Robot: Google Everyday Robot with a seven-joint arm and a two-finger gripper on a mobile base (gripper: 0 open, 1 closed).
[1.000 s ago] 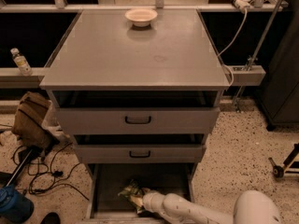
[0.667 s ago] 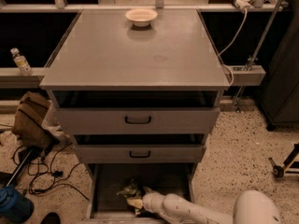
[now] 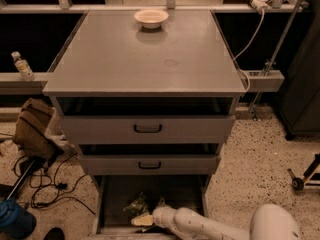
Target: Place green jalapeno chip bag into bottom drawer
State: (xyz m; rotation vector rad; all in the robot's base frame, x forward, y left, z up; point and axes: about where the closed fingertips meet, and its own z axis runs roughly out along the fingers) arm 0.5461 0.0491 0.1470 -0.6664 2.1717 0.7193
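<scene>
Gripper (image 3: 143, 219) low inside bottom drawer (image 3: 185, 196), fully open. Just left of it, green jalapeno chip bag (image 3: 136, 204) crumpled on drawer floor, contact unclear. Farther up, white bowl (image 3: 151, 18) near back edge of desk (image 3: 145, 64). White arm (image 3: 200, 226) entering from lower right.

The bag (image 3: 136, 205), crumpled green foil with pale print, lies on the dark floor of the open bottom drawer (image 3: 176, 193), left of centre. My gripper (image 3: 144, 220) sits in the drawer against it.
</scene>
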